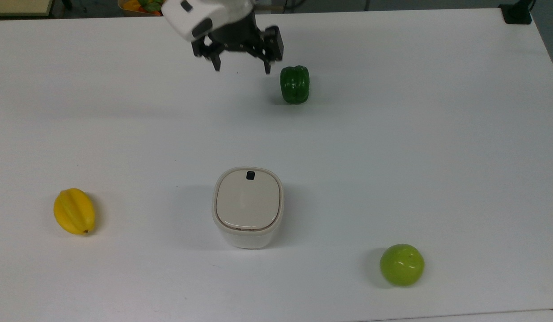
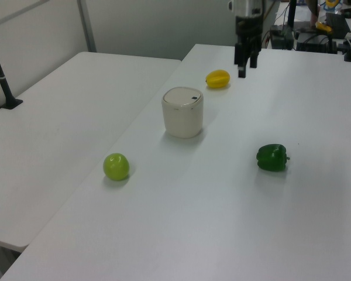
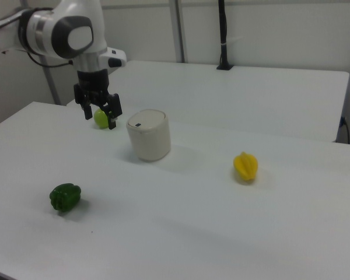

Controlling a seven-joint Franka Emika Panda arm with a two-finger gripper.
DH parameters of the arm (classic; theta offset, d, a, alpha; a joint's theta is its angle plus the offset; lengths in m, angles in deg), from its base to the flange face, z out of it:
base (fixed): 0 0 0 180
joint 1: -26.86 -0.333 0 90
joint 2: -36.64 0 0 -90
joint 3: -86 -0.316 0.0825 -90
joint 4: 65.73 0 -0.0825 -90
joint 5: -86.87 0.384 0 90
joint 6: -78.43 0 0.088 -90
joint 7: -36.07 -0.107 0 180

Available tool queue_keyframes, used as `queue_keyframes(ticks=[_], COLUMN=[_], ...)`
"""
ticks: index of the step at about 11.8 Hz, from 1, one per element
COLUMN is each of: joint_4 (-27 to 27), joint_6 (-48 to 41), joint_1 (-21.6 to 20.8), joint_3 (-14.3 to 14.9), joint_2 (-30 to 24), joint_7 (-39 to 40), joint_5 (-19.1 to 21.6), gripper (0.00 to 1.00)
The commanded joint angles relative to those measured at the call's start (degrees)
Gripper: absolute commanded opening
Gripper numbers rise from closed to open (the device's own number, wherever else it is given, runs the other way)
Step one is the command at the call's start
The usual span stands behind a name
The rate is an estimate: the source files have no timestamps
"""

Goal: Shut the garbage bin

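The garbage bin [image 1: 248,208] [image 2: 182,111] [image 3: 148,135] stands upright mid-table, cream-white, its beige lid [image 1: 248,203] lying flat on the rim with the small black button [image 1: 250,175] facing the arm. My gripper [image 1: 242,68] [image 2: 245,65] [image 3: 99,118] hangs open in the air, well away from the bin toward the top view's top, with nothing between its fingers. It is just to the top view's left of a green bell pepper [image 1: 295,84].
A yellow starfruit [image 1: 74,211] [image 2: 217,78] lies at the top view's left and a green apple [image 1: 402,264] [image 2: 116,167] at the top view's lower right. The pepper [image 3: 65,197] sits near the right view's left. A second white table [image 2: 58,117] adjoins.
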Motion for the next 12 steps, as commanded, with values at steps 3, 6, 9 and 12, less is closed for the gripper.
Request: queue_keyframes(ticks=[3,6,9,12], joint_4=[-4.3,-7.6,-8.6,-8.5], joint_6=[-5.1,-5.2,-4.9,-5.1], joint_1=[3.9,4.6,5.6,5.7], joint_3=[0.3,0.3,0.3,0.3], joint_2=[-8.6,-11.9,-13.4,-13.6], joint_7=[1.8,2.0,1.9,1.8], joint_5=[-1.0,-0.9,-0.1,-0.1], gripper=[1.0,1.0,1.0,1.0])
